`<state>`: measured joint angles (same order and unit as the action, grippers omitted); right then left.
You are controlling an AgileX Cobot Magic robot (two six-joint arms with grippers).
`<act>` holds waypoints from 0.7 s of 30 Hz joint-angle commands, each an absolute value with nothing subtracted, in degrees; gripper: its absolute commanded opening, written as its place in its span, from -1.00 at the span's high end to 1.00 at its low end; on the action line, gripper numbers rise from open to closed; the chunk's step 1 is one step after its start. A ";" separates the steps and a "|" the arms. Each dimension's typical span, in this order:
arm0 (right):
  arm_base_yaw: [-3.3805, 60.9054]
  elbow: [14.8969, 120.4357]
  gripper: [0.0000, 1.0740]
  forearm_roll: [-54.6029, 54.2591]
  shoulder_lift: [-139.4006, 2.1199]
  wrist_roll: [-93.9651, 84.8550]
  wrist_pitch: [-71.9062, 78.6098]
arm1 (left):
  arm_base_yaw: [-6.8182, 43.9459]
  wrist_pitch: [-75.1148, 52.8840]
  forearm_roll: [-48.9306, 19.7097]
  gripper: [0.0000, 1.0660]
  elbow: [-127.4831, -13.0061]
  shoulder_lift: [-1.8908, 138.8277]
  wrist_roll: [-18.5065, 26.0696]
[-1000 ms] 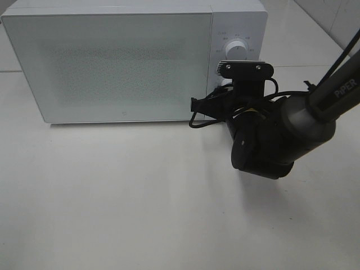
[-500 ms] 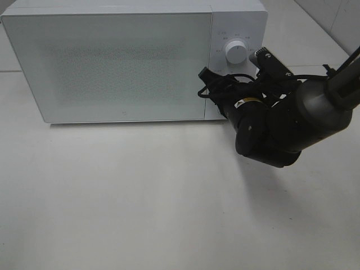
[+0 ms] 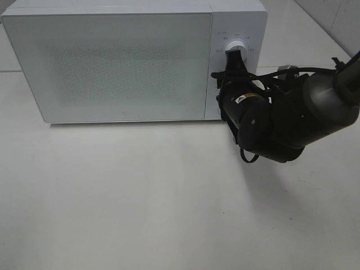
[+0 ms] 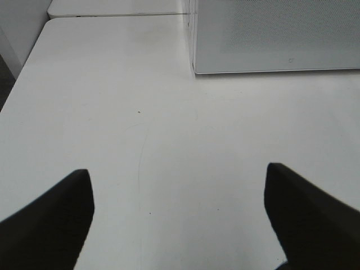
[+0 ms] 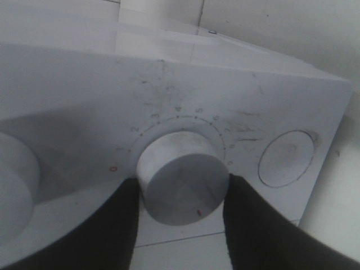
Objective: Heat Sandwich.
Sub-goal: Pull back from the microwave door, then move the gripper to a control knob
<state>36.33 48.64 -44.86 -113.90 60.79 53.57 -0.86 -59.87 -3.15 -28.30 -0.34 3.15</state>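
Observation:
The sandwich is out of view. The white microwave (image 3: 112,62) stands at the back of the table with its door closed, and its lower front edge also shows in the left wrist view (image 4: 270,34). My right gripper (image 3: 232,62) reaches up to the control panel on the microwave's right side. In the right wrist view, the right gripper (image 5: 181,185) is shut on a round white dial knob (image 5: 180,163), with one dark finger (image 5: 121,219) on each side. My left gripper (image 4: 177,169) hangs open above the bare table, holding nothing.
Beside the held knob are a second knob (image 5: 14,185) and a round button (image 5: 287,157). Numbers ring the held dial. The white table (image 3: 140,202) stretches in front of the microwave, and its left edge (image 4: 22,73) shows in the left wrist view.
The right wrist has rolled, and the gripper has moved up the control panel to close around the dial knob. The left arm has not moved.

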 commanded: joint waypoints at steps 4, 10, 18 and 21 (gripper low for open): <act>36.78 49.45 1.00 -40.91 -110.70 75.40 61.82 | -0.57 -59.47 -3.67 -0.43 -28.19 -1.49 3.09; 36.78 47.84 1.00 -38.45 -110.70 85.94 62.51 | -0.57 -59.47 -3.67 -0.43 -28.19 -1.49 3.09; 36.78 47.84 1.00 -36.61 -110.70 88.12 66.29 | -0.57 -59.47 -3.67 -0.43 -28.19 -1.49 3.09; 36.78 47.84 1.00 -36.50 -110.70 88.98 66.29 | -0.57 -59.47 -3.67 -0.43 -28.19 -1.49 3.09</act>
